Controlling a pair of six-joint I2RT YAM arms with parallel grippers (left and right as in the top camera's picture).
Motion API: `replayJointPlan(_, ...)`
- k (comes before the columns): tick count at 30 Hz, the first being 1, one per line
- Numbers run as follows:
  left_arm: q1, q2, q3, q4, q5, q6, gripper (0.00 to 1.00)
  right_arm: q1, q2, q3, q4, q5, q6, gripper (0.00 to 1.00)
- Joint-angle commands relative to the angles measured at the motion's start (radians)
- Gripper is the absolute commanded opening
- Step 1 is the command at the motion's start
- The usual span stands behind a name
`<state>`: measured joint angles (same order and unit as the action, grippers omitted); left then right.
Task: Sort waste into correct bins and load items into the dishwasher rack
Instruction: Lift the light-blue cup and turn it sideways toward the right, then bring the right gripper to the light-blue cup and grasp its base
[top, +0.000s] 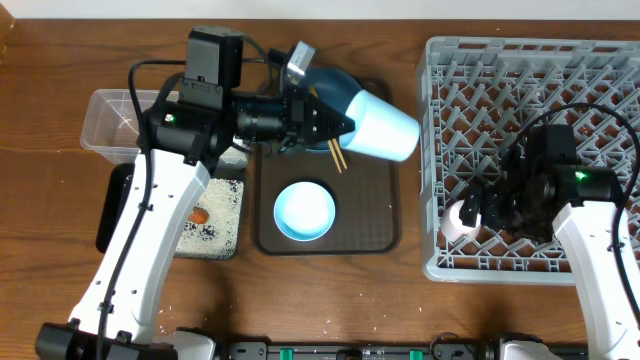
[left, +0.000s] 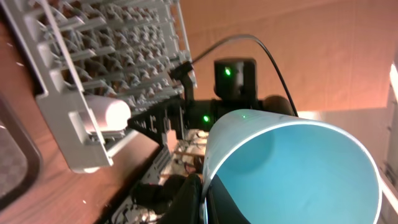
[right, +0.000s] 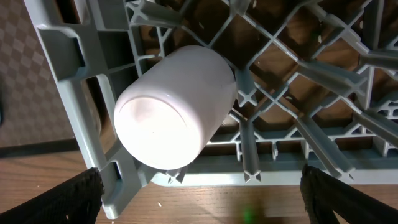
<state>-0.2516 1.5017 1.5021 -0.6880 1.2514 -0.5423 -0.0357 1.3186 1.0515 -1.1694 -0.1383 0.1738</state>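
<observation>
your left gripper (top: 338, 122) is clamped on the rim of the light blue cup (top: 388, 126). the cup is held off the bench on its side, base toward the right edge, over the far right corner of the brown serving tray (top: 380, 235). left wrist view: one finger (left: 191, 198) sits against the rim and the cup mouth fills the lower right. the blue plate (top: 335, 82) is partly hidden under the gripper at the tray's far side, and the chopsticks (top: 337, 157) poke out from beneath it. the white bowl (top: 305, 210) stands upright mid-tray. the dishwasher rack (top: 530, 90) takes up the right side of the bench. the pinkish-white cup (right: 171, 106) lies on its side in the rack's near left corner, base toward the right wrist camera. your right gripper (top: 482, 210) is just beside that cup with its fingers (right: 68, 199) spread wide, not touching it. the clear tub (top: 105, 120) is near the far left corner. the small orange carrot (top: 200, 214) lies on a speckled white board toward the left edge, beside your left arm.
</observation>
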Motion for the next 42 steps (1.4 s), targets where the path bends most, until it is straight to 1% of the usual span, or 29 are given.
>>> replayJointPlan(1, 0.002, -0.015, 0.009, -0.016, 0.075, 0.084, 0.06, -0.003, 0.002, 0.019, 0.000, 0.000, -0.011, 0.99)
replayJointPlan(14, -0.032, -0.015, 0.007, -0.049, 0.061, 0.105, 0.06, -0.003, 0.002, 0.019, 0.000, 0.000, -0.010, 0.99)
replayJointPlan(19, -0.038, -0.015, 0.007, -0.048, 0.061, 0.105, 0.06, -0.003, 0.002, 0.019, -0.011, -0.060, 0.039, 0.99)
replayJointPlan(22, -0.038, -0.015, 0.007, -0.048, 0.061, 0.123, 0.06, -0.003, 0.002, 0.019, -0.004, -0.170, 0.027, 0.99)
replayJointPlan(24, -0.038, -0.015, 0.007, -0.048, 0.052, 0.128, 0.06, -0.005, 0.001, 0.029, 0.006, -0.299, -0.097, 0.99)
replayJointPlan(25, -0.038, -0.015, 0.007, -0.049, 0.049, 0.127, 0.06, -0.010, -0.001, 0.041, -0.002, -0.369, -0.173, 0.90)
replayJointPlan(26, -0.038, -0.015, 0.007, -0.049, 0.050, 0.127, 0.06, -0.016, -0.005, 0.053, -0.014, -0.432, -0.232, 0.87)
replayJointPlan(29, -0.038, -0.015, 0.007, -0.068, 0.049, 0.127, 0.06, -0.053, -0.034, 0.093, -0.044, -0.681, -0.391, 0.89)
replayJointPlan(30, -0.038, -0.015, 0.007, -0.072, 0.050, 0.127, 0.06, -0.074, -0.049, 0.109, -0.054, -0.793, -0.456, 0.94)
replayJointPlan(31, -0.038, -0.015, 0.007, -0.075, 0.049, 0.127, 0.06, -0.089, -0.060, 0.118, -0.060, -0.859, -0.493, 0.99)
replayJointPlan(32, -0.038, -0.015, 0.007, -0.075, 0.050, 0.127, 0.06, -0.110, -0.077, 0.130, -0.066, -0.946, -0.543, 0.99)
replayJointPlan(34, -0.038, -0.015, 0.007, -0.075, 0.050, 0.127, 0.06, -0.132, -0.105, 0.135, -0.068, -1.021, -0.581, 0.99)
replayJointPlan(39, -0.038, -0.015, 0.007, -0.075, 0.050, 0.127, 0.06, -0.138, -0.175, 0.135, -0.084, -1.059, -0.652, 0.99)
replayJointPlan(42, -0.038, -0.015, 0.007, -0.076, 0.050, 0.127, 0.06, -0.137, -0.206, 0.135, -0.091, -1.140, -0.707, 0.99)
